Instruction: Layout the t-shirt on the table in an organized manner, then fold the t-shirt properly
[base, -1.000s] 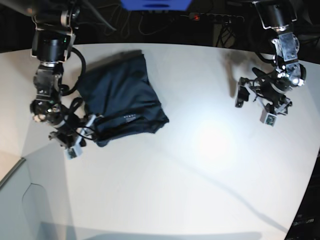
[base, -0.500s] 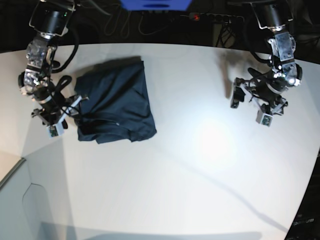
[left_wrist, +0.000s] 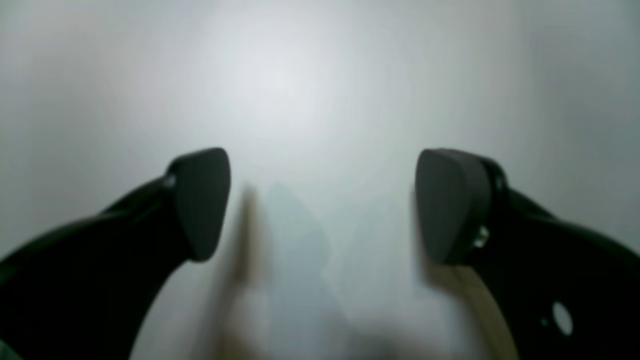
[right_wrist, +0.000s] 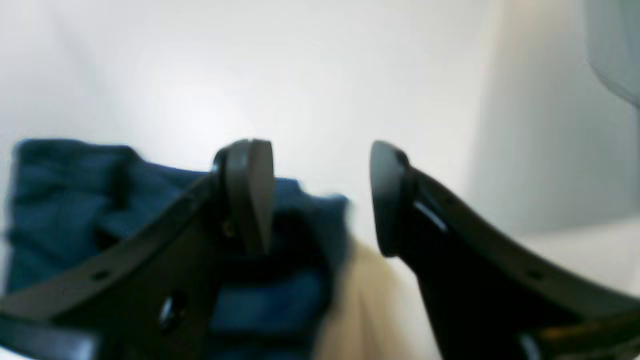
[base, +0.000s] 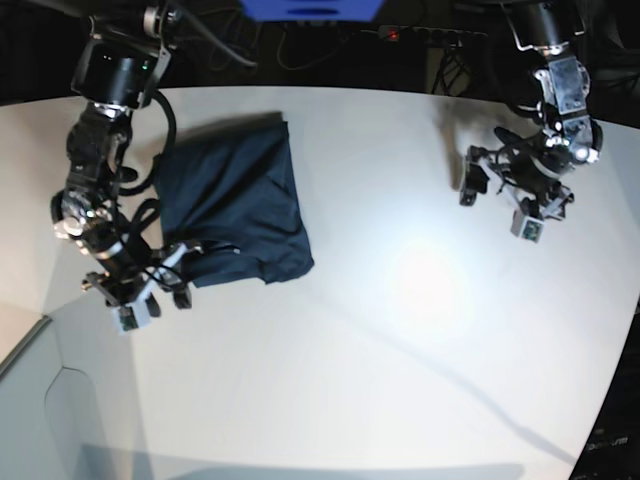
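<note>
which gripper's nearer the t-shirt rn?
Right. The right gripper is open at the t-shirt's near-left corner, cloth beside one finger but nothing clamped. The left gripper hangs open over bare table, far across from it.

We see the left claw (left_wrist: 320, 205) spread wide, empty, both dark pads (left_wrist: 200, 200) over the blurred white desk (left_wrist: 310, 80).

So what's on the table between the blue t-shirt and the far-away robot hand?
Nothing: the base view shows only bare white table between the t-shirt and the left gripper.
</note>
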